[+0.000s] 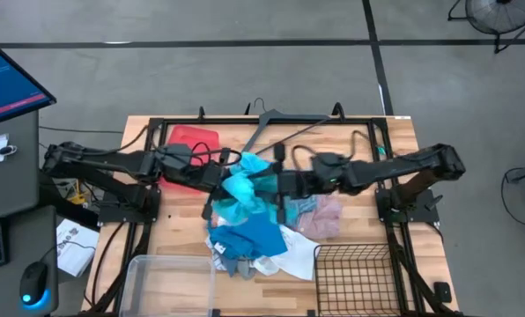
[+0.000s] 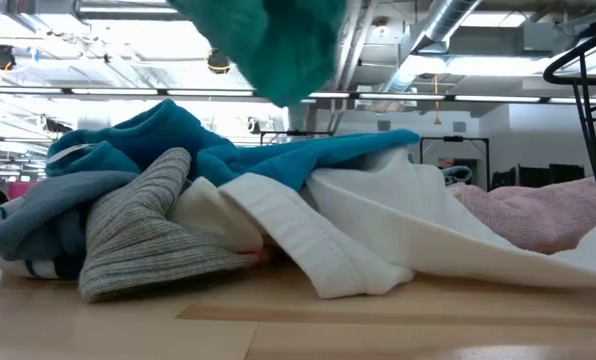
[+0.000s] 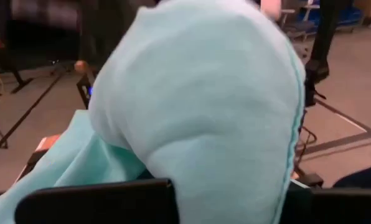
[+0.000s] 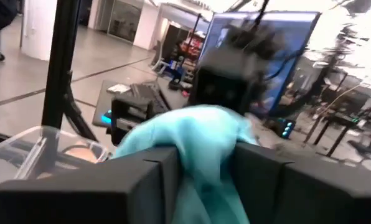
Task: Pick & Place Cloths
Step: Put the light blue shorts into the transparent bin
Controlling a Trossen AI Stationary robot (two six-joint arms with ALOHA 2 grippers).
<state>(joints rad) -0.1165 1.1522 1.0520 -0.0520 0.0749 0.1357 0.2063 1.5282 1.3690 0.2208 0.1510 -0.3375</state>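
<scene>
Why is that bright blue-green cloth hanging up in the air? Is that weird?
A little. The turquoise cloth hangs above the pile, pinched by both the left gripper and the right gripper at once. The other cloths just lie heaped on the table.

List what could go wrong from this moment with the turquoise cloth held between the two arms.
1. Both tools grip the bright turquoise fabric cloth: left tool, right tool. Pulling apart might stretch it or tear it free.
2. It hangs over the pile; a dangling edge may snag the deeper blue cloth and drag it.
3. It fills the middle of the left wrist view, so that camera sees little behind it.
</scene>
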